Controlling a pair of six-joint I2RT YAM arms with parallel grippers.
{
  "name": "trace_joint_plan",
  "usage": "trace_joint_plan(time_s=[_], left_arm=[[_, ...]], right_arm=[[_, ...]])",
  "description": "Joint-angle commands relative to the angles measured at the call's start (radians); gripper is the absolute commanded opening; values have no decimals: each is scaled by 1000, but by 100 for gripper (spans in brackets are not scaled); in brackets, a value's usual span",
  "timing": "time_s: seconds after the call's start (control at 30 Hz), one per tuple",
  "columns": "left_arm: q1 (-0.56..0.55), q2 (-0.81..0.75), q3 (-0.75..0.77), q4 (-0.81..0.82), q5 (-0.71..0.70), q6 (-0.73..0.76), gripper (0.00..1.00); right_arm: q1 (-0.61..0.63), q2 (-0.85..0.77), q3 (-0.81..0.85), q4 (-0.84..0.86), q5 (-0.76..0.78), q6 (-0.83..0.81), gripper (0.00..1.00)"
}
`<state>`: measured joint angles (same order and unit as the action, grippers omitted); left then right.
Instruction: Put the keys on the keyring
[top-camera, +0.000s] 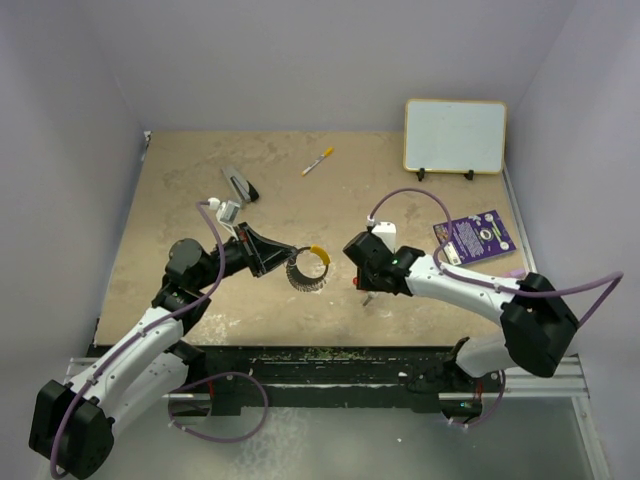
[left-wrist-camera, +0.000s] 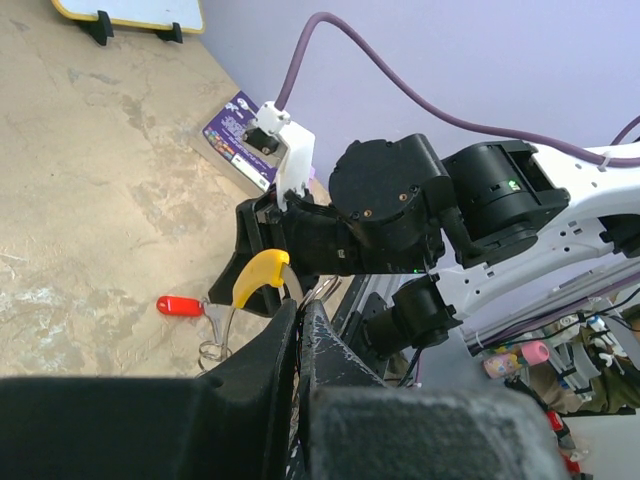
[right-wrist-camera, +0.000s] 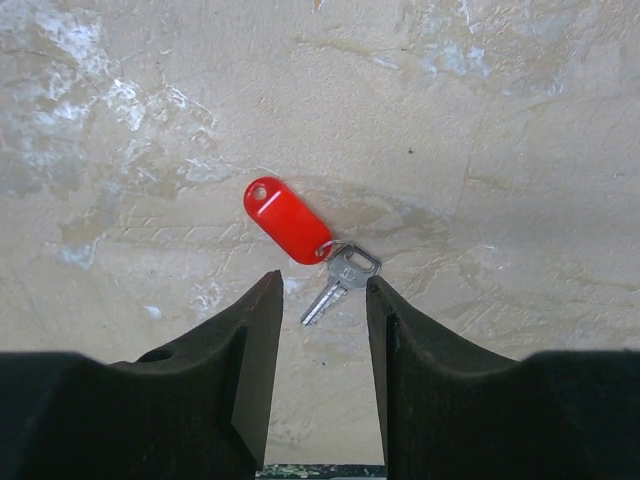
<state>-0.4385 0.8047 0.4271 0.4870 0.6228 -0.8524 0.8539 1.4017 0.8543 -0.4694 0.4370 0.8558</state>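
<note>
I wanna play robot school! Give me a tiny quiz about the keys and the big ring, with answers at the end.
1. True or false: the keys lie on the table, in no gripper's grip.
2. What holds the keyring? A: the left gripper. B: the other one. C: nothing.
3. Fill in: the tag on the keys is coloured ___.

Key: 1 true; 2 A; 3 red.
</note>
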Motion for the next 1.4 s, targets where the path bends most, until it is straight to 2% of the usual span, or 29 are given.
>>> trace_joint_plan(time_s=[0.0,0.4,0.73,0.8,1.03,1.1,1.3,1.37], left_arm=[[5,-15,-5,56,-8,16,4],[7,-19,-4,48,-5,24,4],[9,-20,-6,49,-8,24,4],[9,-19,-9,49,-8,23,4],[8,-16,-18,57,-14,23,4],[8,-15,-18,57,-14,25,4],[8,-17,-17,55,-14,28,4],[8,-16,-16,53,-14,28,4]], right_arm=[[-8,44,32,3,32,-27,45],[-39,117,5,90,4,-69,47],[-41,181,-6,131,-61,-69,40],[-41,177,-6,123,-66,-63,36],[-41,150,3,97,-57,-52,8],[-41,141,18,87,-34,-57,5],[-41,48,29,85,3,-74,32],[-41,10,22,83,7,-90,37]])
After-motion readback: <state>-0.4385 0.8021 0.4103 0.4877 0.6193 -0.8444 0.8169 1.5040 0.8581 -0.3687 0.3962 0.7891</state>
